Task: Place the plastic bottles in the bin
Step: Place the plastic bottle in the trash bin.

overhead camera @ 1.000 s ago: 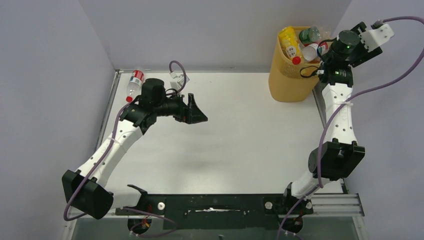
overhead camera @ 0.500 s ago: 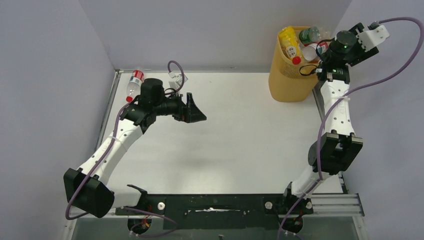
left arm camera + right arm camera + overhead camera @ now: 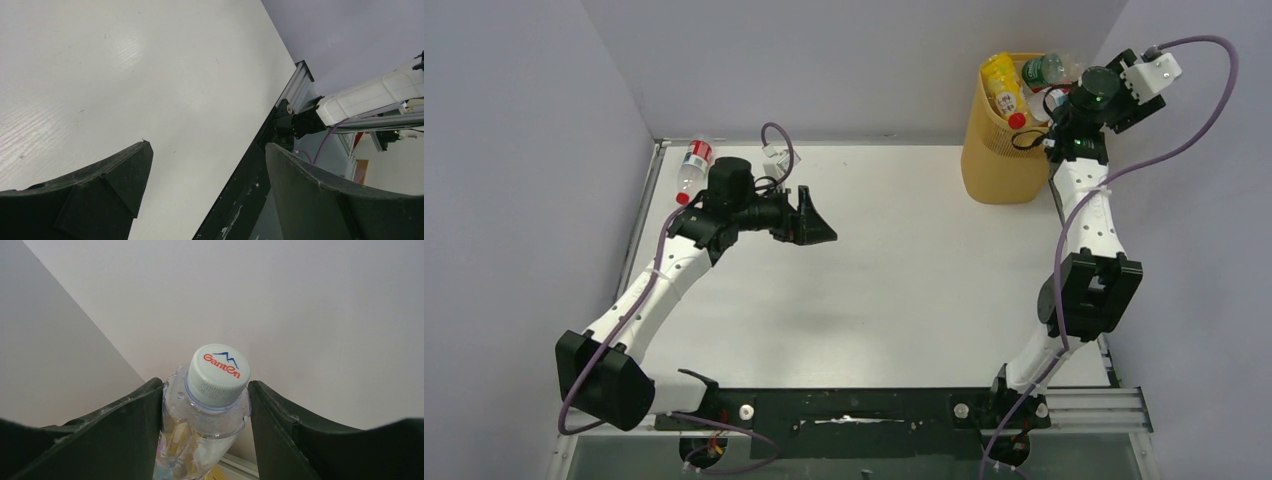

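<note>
The yellow-orange bin stands at the table's back right with a yellow bottle and a green-labelled bottle sticking out of its top. My right gripper is shut on the neck of a clear bottle with a white cap. The right wrist hangs over the bin's right rim. A clear bottle with a red label lies at the table's back left corner. Just right of it, my left gripper stands open above the table with nothing between its fingers.
Grey walls close in the table on the left, back and right. A metal rail runs along the left edge and a black rail along the near edge. The white tabletop lies between the arms.
The right wrist has swung left and further over the bin, bottle still held. The left arm has barely shifted.
</note>
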`<action>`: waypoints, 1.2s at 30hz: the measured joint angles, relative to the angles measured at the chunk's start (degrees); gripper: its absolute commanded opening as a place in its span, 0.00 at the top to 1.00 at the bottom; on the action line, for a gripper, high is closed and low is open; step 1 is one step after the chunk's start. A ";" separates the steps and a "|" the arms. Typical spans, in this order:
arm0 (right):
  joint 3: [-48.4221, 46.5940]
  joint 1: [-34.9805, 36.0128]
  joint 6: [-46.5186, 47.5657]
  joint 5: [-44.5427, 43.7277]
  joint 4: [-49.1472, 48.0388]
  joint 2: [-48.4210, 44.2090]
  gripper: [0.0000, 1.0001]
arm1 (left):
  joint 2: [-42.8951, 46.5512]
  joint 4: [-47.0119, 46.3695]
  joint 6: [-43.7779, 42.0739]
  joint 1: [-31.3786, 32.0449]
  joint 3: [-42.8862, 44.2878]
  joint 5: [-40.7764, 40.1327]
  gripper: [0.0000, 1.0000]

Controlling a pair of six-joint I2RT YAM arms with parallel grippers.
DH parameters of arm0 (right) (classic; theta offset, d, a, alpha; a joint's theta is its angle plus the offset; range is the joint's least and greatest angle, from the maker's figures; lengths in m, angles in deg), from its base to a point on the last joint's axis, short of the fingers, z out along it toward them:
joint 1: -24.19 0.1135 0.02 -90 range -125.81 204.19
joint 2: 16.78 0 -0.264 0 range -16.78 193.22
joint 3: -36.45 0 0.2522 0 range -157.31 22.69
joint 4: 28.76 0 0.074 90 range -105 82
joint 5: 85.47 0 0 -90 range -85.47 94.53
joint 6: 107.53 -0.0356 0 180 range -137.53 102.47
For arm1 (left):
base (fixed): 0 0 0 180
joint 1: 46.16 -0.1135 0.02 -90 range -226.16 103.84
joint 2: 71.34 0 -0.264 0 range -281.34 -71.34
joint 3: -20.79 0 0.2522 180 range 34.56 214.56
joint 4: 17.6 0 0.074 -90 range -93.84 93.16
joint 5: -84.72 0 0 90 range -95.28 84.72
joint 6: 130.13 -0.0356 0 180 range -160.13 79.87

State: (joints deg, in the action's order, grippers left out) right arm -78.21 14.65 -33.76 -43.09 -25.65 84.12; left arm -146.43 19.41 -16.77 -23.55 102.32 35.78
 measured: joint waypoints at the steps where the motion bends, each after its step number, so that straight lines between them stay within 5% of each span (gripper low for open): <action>1: -0.02 0.33 0.92 -0.28 -0.35 0.28 0.53 | -0.13 0.00 0.00 -0.02 -0.02 0.00 0.15; 10: -1.25 5.01 12.68 -3.85 -4.68 4.44 0.48 | -0.37 -0.63 0.17 -0.22 -0.74 0.39 0.15; 21: -5.86 5.77 14.36 -4.44 -2.36 5.55 0.10 | -0.37 -0.81 0.17 -0.50 -0.90 0.83 0.15; 36: -6.19 4.96 9.31 -0.07 3.93 1.97 0.00 | -0.37 -0.81 0.46 -0.59 -0.90 0.85 0.15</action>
State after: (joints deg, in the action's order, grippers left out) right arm -84.40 19.62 -24.45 -43.15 -21.72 86.09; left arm -146.80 18.60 -16.32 -24.14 101.43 36.63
